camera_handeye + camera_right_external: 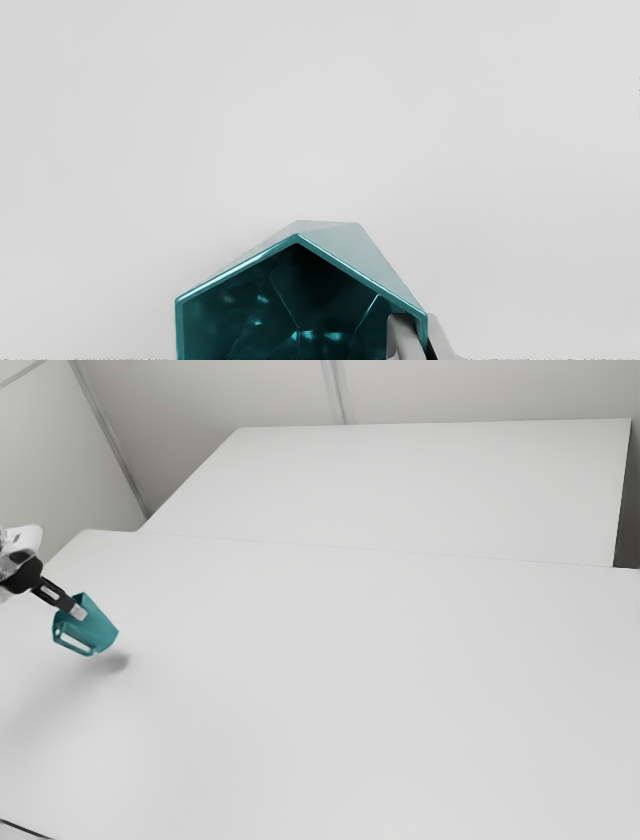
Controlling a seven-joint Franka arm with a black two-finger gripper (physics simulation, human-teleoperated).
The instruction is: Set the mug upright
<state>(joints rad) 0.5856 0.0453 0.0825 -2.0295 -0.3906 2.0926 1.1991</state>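
The teal faceted mug (97,629) is tilted at the exterior view's left, its open end toward the hand and its handle on the lower-left side. At its rim is my gripper (77,611), shut on the mug wall. In the wrist view the mug (325,285) shows its dark inside; my gripper (424,332) pinches the wall near one corner of the rim, one finger inside and the other outside. The mug's base is partly hidden there. Whether it touches the table I cannot tell.
The white table (350,680) stretches away toward the exterior view's right. A shadow lies on it just beside the mug's lower end. Behind stands another white surface (400,490), and a dark thin line crosses the near left corner.
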